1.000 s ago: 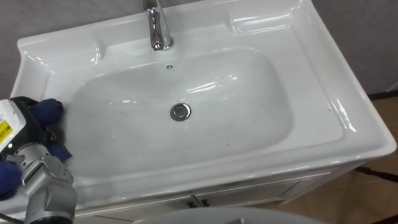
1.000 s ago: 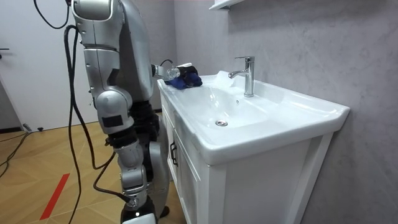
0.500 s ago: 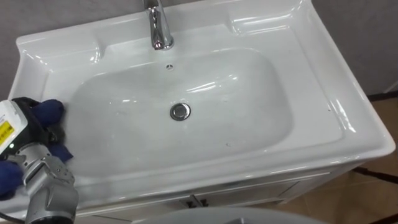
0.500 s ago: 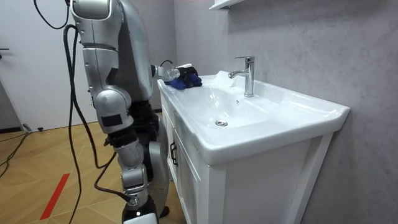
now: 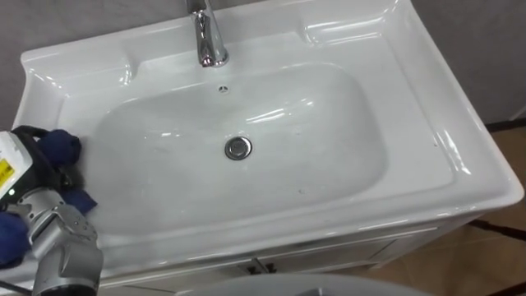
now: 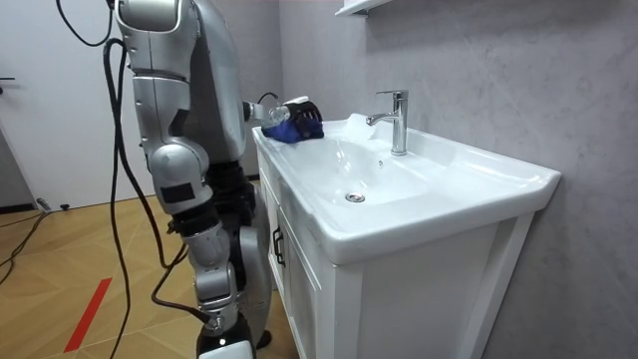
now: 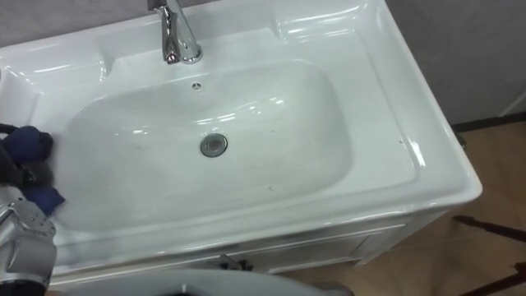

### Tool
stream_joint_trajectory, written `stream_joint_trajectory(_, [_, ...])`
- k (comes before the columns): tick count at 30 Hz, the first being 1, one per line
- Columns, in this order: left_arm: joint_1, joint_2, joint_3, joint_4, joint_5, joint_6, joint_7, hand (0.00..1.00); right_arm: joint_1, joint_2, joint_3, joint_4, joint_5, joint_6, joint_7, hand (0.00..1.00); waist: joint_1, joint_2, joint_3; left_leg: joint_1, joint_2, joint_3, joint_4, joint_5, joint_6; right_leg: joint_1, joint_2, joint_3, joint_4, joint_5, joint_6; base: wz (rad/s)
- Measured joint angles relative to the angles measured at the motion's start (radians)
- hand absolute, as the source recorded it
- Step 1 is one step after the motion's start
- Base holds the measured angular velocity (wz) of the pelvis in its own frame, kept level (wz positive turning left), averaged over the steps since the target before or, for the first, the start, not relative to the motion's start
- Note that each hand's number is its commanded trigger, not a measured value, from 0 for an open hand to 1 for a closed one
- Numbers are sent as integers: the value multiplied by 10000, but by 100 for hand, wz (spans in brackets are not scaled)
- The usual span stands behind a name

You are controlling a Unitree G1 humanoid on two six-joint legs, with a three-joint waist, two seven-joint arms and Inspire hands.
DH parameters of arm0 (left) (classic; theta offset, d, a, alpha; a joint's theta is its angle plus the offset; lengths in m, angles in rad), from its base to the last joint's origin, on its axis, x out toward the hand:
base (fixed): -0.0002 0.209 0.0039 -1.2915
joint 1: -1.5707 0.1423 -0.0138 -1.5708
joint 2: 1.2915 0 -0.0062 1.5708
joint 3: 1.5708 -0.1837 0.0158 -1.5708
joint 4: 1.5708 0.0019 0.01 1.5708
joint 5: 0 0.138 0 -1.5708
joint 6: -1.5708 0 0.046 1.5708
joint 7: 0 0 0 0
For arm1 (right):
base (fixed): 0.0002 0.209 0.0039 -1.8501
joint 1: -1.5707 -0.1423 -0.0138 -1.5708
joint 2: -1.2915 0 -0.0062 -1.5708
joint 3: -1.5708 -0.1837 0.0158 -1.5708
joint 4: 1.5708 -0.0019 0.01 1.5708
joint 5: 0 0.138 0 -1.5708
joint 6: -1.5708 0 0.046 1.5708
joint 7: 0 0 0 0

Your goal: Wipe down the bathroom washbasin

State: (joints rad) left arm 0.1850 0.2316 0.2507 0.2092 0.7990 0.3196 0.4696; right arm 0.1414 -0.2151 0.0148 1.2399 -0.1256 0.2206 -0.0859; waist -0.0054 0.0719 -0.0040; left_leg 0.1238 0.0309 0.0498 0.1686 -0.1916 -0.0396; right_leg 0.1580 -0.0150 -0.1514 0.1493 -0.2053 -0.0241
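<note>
The white basin [image 5: 411,123] has a chrome tap [image 5: 209,37] at its back and a round drain [image 5: 238,148] in the middle of the bowl. My left hand [image 5: 45,174] is at the basin's left rim, its dark fingers curled round a blue cloth [image 5: 62,146] that bulges out above and below them. The right eye view has the same hand [image 7: 18,177] and cloth [image 7: 29,140] at its left edge. In the room view I stand upright against the front of the vanity, with that hand [image 6: 302,108] and the cloth [image 6: 289,132] over the basin's far corner.
The basin tops a white vanity cabinet [image 6: 309,289] with dark drawer handles, set against a grey wall. Wooden floor [image 7: 493,197] lies to the right of the vanity. A small shelf [image 6: 361,6] hangs above the tap.
My left hand with the blue cloth has begun to open slightly at the basin's left rim. Nothing else has moved.
</note>
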Motion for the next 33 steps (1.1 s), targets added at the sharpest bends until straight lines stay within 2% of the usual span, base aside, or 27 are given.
stream_joint_trajectory(8, [-196,64,253,-351,0,-10,331,0,245,42,-283,-154,-15,-8,-6,0,-125,79,0,10,-16,-2,1,0,0,2,-13,69,10,-10,18,0])
stream_joint_trajectory(18, [-254,77,212,-589,1,-91,705,0,155,39,-368,103,513,-14,-248,0,-145,251,60,31,-18,18,-4,0,0,-1,-14,90,-1,-13,22,-1])
stream_joint_trajectory(21, [-254,77,211,-639,0,-164,706,0,132,36,-365,128,708,-18,-309,0,-134,280,58,29,-18,18,-4,0,0,0,-16,32,-3,-13,22,0])
stream_joint_trajectory(22, [-255,77,215,-648,0,-183,706,0,155,36,-365,128,782,-20,-330,0,-132,337,26,30,-17,18,-4,0,0,1,-14,35,-1,-13,22,0])
stream_joint_trajectory(29, [-255,130,215,-648,-3,-229,706,0,162,34,-365,108,793,-121,-333,0,-122,338,37,29,-19,22,-3,0,0,-5,-16,42,-12,-14,24,0])
stream_joint_trajectory(33, [-256,198,215,-650,-2,-229,705,0,172,28,-367,96,780,-119,-333,0,-138,391,9,21,-20,23,-2,0,0,-16,-21,40,-12,-15,25,0])
